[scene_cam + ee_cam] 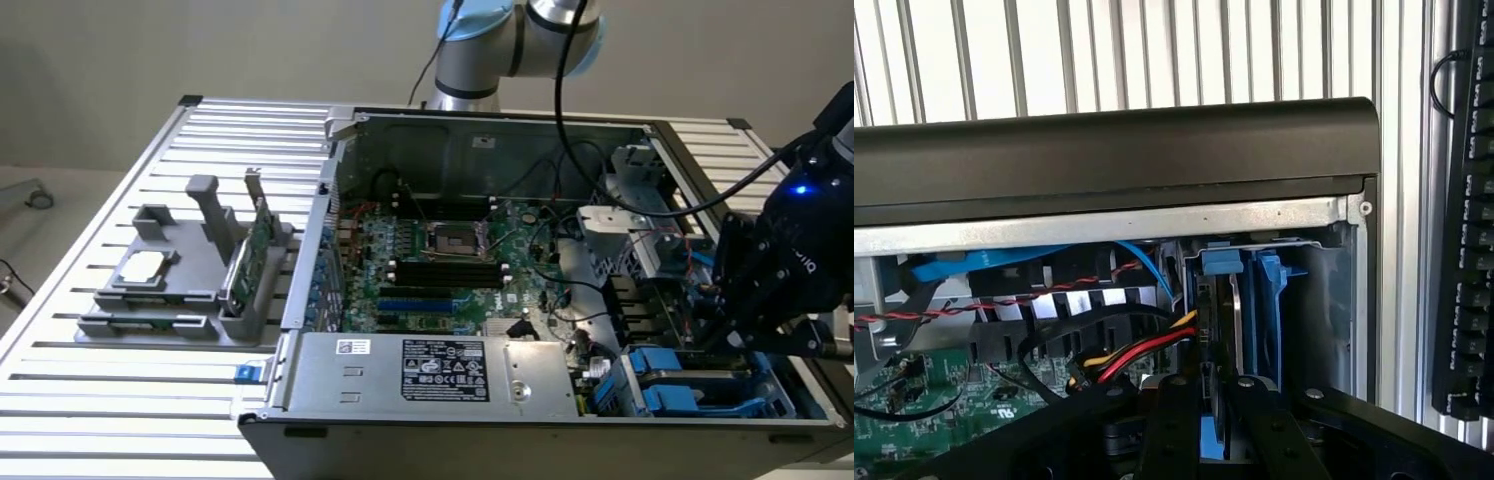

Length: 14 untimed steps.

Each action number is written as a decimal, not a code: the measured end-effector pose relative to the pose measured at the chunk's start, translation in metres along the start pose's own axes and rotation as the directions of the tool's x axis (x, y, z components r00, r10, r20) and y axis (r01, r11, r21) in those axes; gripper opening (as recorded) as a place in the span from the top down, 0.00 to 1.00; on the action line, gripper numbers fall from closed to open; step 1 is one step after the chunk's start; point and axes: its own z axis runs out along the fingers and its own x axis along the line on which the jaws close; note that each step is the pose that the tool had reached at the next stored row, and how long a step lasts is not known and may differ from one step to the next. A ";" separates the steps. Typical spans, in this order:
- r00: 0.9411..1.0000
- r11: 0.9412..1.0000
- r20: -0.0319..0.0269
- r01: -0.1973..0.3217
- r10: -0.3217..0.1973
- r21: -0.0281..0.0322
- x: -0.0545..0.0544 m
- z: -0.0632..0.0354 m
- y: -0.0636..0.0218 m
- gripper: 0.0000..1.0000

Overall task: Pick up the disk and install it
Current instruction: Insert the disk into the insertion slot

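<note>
- Plain grey wall behind, and a ribbed aluminium worktop (80,390) carrying an open PC case (400,400) lying on its side, motherboard (441,270) facing up.
- Off on the exterior view's left there's a grey holder (174,300) with a small silver chip (144,265) and a green card (254,245) standing in it. Neither is what the job is about.
- The arm is parked over the drive bay corner of the case, on the exterior view's right, with the claw (747,330) down low by the blue carriers (674,385).
- From the wrist view the disk (1224,320) sits edge-on between blue rails (1266,300) inside the bay, right in line with the claw (1216,420), whose dark fingers (1174,430) sit on either side of its lower edge. Looks like they're closed on it, but honestly I can't tell for sure.
- My take on doing this bit well: keep the disk square to the rails, go slow and straight, no twisting.
- Watch the red/yellow/black cable bundle (1139,350) just beside the slot; snagging it seems the likeliest way this goes wrong.
</note>
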 end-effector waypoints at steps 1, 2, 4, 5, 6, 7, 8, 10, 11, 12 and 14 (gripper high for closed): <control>1.000 1.000 0.000 0.000 0.000 0.001 0.000 -0.0002 0.0001 0.84; 1.000 1.000 0.000 0.000 0.000 0.002 0.000 -0.0003 0.0002 0.84; 1.000 1.000 -0.001 0.000 0.000 0.003 -0.001 -0.0003 0.0011 0.84; 1.000 1.000 -0.003 0.000 0.000 0.003 -0.002 -0.0002 0.0019 0.84; 1.000 1.000 -0.006 0.000 0.000 0.003 -0.003 -0.0001 0.0026 0.84; 1.000 1.000 -0.008 0.000 0.000 0.004 -0.005 0.0001 0.0029 0.84; 1.000 1.000 -0.010 0.000 0.000 0.004 -0.005 0.0003 0.0030 0.84; 1.000 1.000 -0.012 0.000 0.000 0.004 -0.006 0.0007 0.0031 0.84; 1.000 1.000 -0.013 0.000 0.000 0.004 -0.006 0.0008 0.0031 0.84; 1.000 1.000 -0.014 0.000 0.000 0.004 -0.006 0.0011 0.0031 0.84; 1.000 1.000 -0.015 0.000 0.000 0.004 -0.006 0.0019 0.0028 0.84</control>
